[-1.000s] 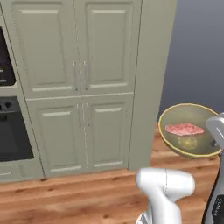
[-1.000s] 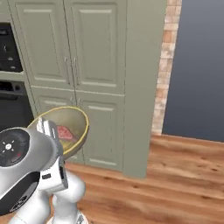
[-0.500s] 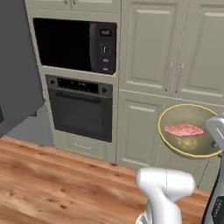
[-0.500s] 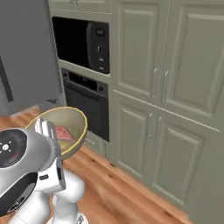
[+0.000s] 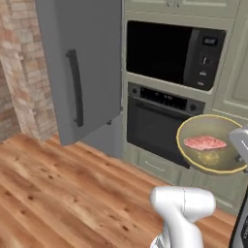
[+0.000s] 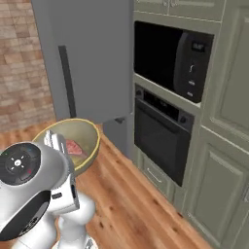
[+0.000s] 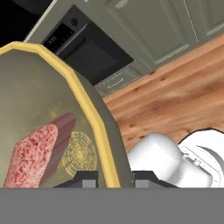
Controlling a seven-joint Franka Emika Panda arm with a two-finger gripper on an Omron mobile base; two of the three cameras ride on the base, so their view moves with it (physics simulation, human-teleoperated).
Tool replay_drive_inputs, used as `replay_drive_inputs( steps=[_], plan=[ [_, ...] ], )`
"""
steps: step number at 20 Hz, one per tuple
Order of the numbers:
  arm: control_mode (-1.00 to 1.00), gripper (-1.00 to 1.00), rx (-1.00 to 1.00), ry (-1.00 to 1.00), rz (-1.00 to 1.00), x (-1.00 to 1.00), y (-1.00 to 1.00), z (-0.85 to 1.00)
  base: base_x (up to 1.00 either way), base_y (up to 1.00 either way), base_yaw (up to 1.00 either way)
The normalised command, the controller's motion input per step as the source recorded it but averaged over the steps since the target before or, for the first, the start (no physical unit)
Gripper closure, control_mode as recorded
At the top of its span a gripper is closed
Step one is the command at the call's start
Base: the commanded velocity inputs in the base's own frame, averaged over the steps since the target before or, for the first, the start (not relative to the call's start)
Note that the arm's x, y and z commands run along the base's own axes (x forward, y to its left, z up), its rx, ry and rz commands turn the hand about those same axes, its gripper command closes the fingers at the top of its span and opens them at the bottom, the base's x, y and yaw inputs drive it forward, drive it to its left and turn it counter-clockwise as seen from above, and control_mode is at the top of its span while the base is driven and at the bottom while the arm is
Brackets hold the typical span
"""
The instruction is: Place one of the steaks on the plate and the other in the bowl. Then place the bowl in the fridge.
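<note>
My gripper [image 7: 114, 180] is shut on the rim of the olive-tan bowl [image 7: 26, 96], one fingertip inside the wall and one outside. A pale pink-red steak [image 7: 35, 153] lies flat inside it. From the left base, the bowl [image 5: 213, 162] hangs in the air at the right with the steak [image 5: 205, 142] in it, and the gripper [image 5: 240, 145] is at its right edge. The right base view has the bowl [image 6: 90, 141] low on the left, behind my arm. The grey fridge [image 5: 77, 68] stands at the left, its door swung outward, with a dark bar handle. The plate is out of view.
A black-windowed microwave [image 5: 169, 53] sits above a wall oven [image 5: 155, 126], just right of the fridge. Green-grey cabinets [image 6: 228, 146] continue to the right. A brick wall [image 5: 19, 72] borders the fridge on the left. Wooden floor [image 5: 63, 193] lies open in front.
The whole picture has swept sideways as the base turned. The cabinets slid off to the right, and the oven, then the fridge and brick wall, came in. The bowl stays in my grip.
</note>
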Motion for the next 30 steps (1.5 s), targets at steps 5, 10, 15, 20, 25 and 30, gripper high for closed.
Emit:
replay_drive_inputs(
  steps=[5, 10, 15, 20, 25, 30],
  plan=[
    [1.0, 1.0, 0.0, 0.0, 0.0, 0.0, 0.0, 0.0, 0.72, 1.0, 0.15],
    [1.0, 1.0, 0.0, 0.0, 0.0, 0.0, 0.0, 0.0, 1.0, 1.0, 0.12],
    [1.0, 1.0, 0.0, 0.0, 0.0, 0.0, 0.0, 0.0, 0.93, 1.0, 0.12],
    [1.0, 1.0, 0.0, 0.0, 0.0, 0.0, 0.0, 0.0, 0.92, 1.0, 0.08],
    [1.0, 1.0, 0.0, 0.0, 0.0, 0.0, 0.0, 0.0, 0.98, 1.0, 0.03],
    [1.0, 1.0, 0.0, 0.0, 0.0, 0.0, 0.0, 0.0, 0.97, 1.0, 0.01]
  ],
)
